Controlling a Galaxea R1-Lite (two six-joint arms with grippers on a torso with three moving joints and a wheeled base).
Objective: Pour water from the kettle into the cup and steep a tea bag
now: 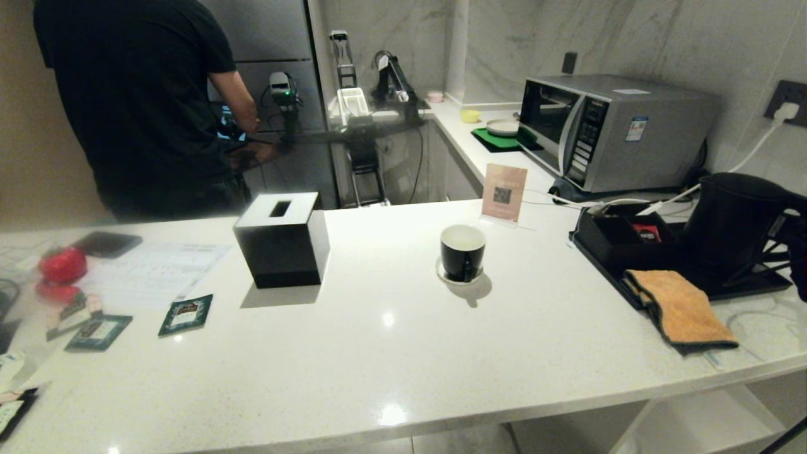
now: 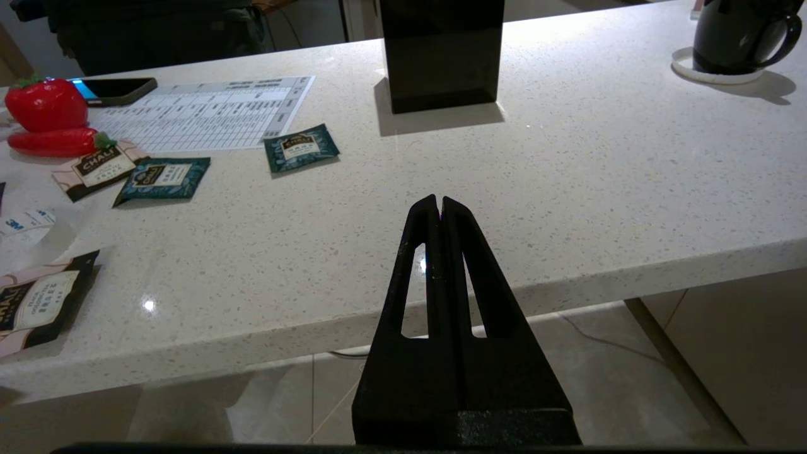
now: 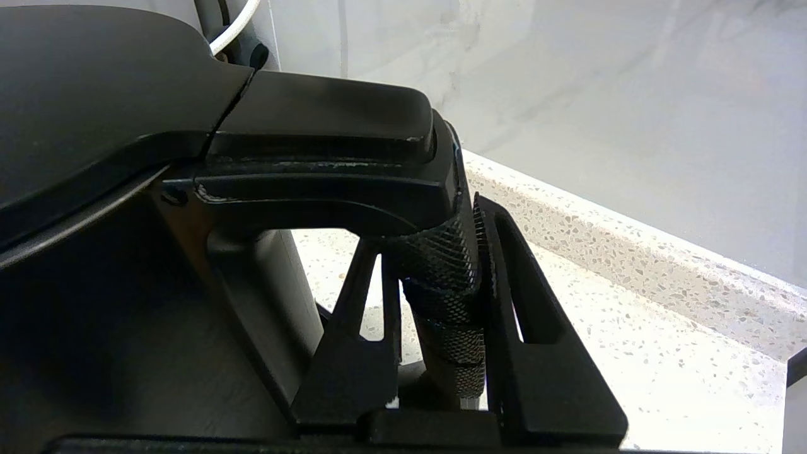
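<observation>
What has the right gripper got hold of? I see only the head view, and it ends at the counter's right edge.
Observer: The right gripper is shut on the kettle's handle, one finger on each side of it.
Operator: And the left gripper?
Observer: The left gripper is shut and holds nothing; it hangs before the counter's front edge.
Operator: Which way does the cup's handle point?
Observer: In the left wrist view the cup shows its handle turned toward the kettle's end of the counter.

Matte black slotted tool (image 2: 439, 205) fingers
</observation>
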